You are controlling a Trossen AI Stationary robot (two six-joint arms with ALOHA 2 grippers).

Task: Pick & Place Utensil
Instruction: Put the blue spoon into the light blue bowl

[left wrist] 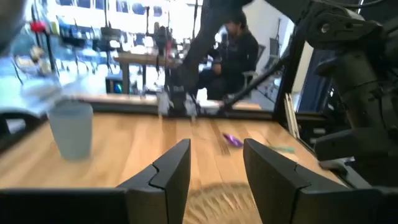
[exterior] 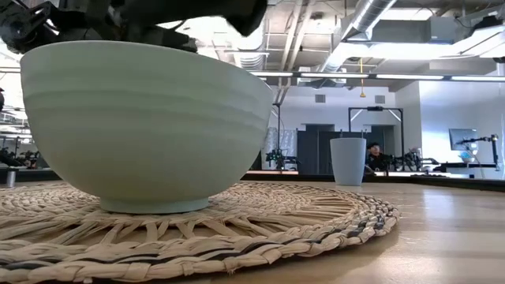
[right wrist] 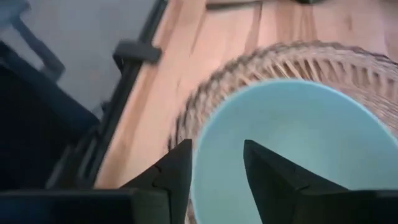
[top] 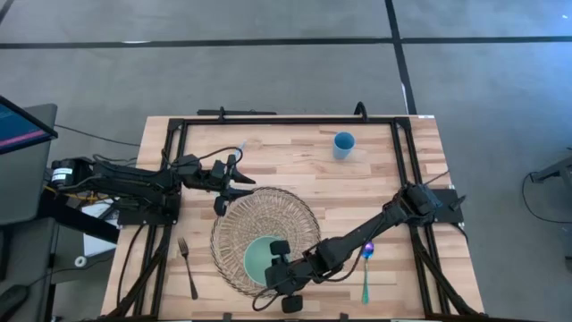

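A pale green bowl [top: 256,258] [exterior: 142,118] stands on its foot on a round woven placemat [top: 268,210] [exterior: 308,221]. My right gripper [top: 273,270] [right wrist: 214,165] is open, just above the bowl's near rim [right wrist: 205,143], with one finger outside the bowl and one over its hollow. A spoon [top: 366,268] with a purple bowl and a teal handle lies flat, right of the mat. A dark fork [top: 188,266] lies flat, left of the mat. My left gripper [top: 239,179] [left wrist: 214,168] is open, empty, over the mat's far-left edge.
A blue cup [top: 344,143] [left wrist: 71,127] [exterior: 348,160] stands upright near the table's far edge. A black frame [top: 295,121] runs around the tabletop. Bare wood [top: 357,188] lies between cup, mat and spoon. A person [left wrist: 239,46] sits in the room beyond the table.
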